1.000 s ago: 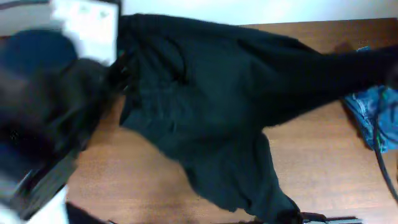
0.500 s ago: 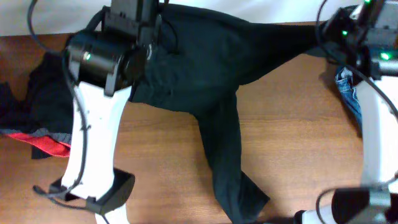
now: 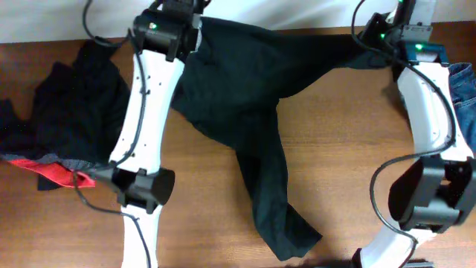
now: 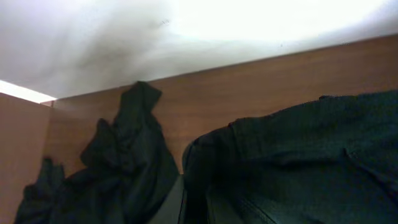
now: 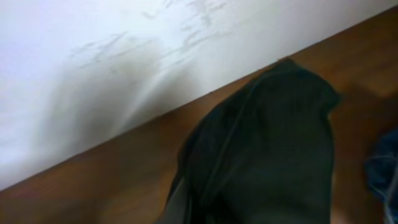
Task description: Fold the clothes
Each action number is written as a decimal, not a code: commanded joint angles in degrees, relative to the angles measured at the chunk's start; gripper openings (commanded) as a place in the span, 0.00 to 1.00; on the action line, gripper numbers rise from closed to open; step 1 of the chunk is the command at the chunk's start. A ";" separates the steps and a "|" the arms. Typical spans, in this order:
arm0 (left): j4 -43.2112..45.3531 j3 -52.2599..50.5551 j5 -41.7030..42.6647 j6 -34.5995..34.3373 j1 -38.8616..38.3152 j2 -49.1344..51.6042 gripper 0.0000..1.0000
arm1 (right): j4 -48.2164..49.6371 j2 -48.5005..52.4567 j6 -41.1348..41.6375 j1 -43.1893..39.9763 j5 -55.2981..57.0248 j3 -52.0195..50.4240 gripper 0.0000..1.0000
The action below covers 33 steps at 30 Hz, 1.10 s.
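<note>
Garments take up most of the overhead view: long black fabric trousers [image 3: 238, 89] lie spread over the middle of the brown wooden worktop [image 3: 349, 171]. Waist is at top left, one leg is stretched towards the far right corner, and the other runs down to the near edge, crumpled at btm ctr. The left end effector [image 3: 181, 9] sits at the waist end and the right end effector [image 3: 366, 39] at the tip of the stretched leg, each clamped on the cloth w/ the fabric taut btwn them. A heap of dark soft garments [image 3: 74, 112] lies at the left, against the left arm's white link, w/ a red fabric band [image 3: 56, 173] at its near edge. Blue denim jeans [image 3: 465, 85] show at the right edge, partly behind the right arm. Left wrist view: the trousers' waistband fills the lower right, gathered in at btm ctr where the grip is, fingers hidden by cloth. The dark heap lies beyond on the left, w/ a white wall [image 4: 186, 37] behind. Right wrist view, blurred: the leg end rises from btm ctr over the worktop, w/ a scrap of the jeans at the right edge.
</note>
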 commanded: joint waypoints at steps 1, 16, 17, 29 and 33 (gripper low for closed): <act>0.72 0.59 -1.55 -0.61 1.11 3.56 0.01 | 2.58 2.29 -0.31 0.92 0.15 0.46 0.06; 1.70 0.59 1.31 -0.52 2.27 8.66 0.99 | 6.49 8.52 -0.39 0.87 0.00 0.63 0.99; 1.55 0.61 2.12 -0.39 2.36 8.63 0.99 | 5.79 8.33 -0.39 0.87 -0.15 0.68 0.99; -9.14 0.83 12.85 -0.13 5.01 1.86 0.99 | -24.72 -3.15 -2.93 0.90 -11.89 2.29 0.99; -12.63 0.83 17.70 -0.13 5.03 -2.93 0.99 | -39.65 -5.73 -8.68 1.64 -14.27 2.29 0.99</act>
